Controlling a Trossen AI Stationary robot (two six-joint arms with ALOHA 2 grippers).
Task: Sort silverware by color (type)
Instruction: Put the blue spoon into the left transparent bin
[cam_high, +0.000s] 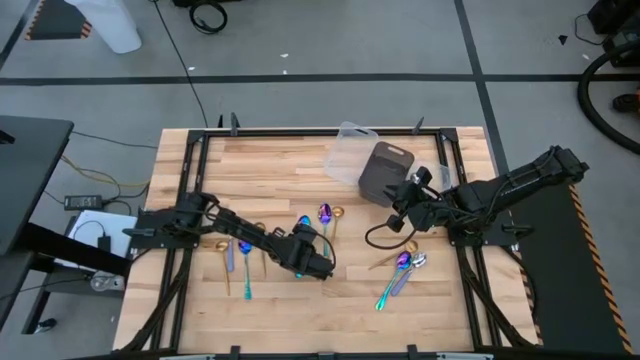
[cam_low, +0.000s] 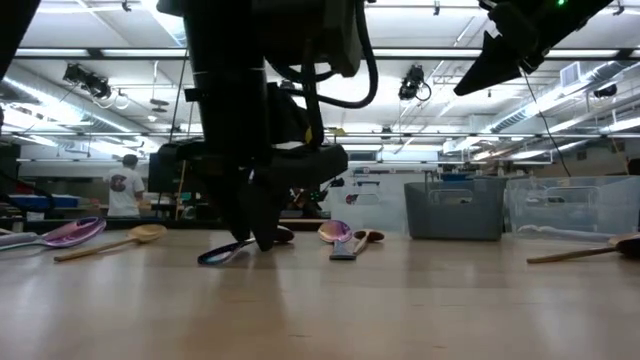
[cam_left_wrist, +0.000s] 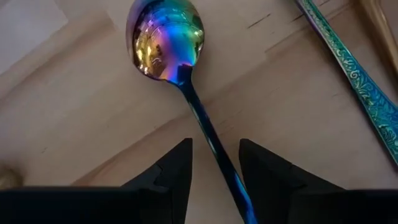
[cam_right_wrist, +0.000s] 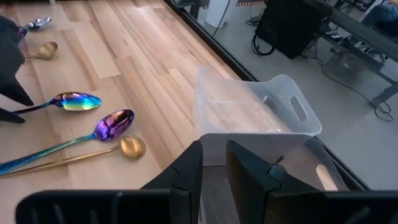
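An iridescent spoon lies flat on the wooden table, and its handle runs back between my left gripper's two fingers. My left gripper is open and low over the table near the centre, one finger on each side of the handle, with a gap showing at each tip. My right gripper is slightly open and empty above the dark bin at the back right. More iridescent, gold and silver spoons lie in groups on the left, at the centre and on the right.
A clear plastic tray stands on each side of the dark bin. A black cable loops above the table at my right gripper. A person stands far off in the room.
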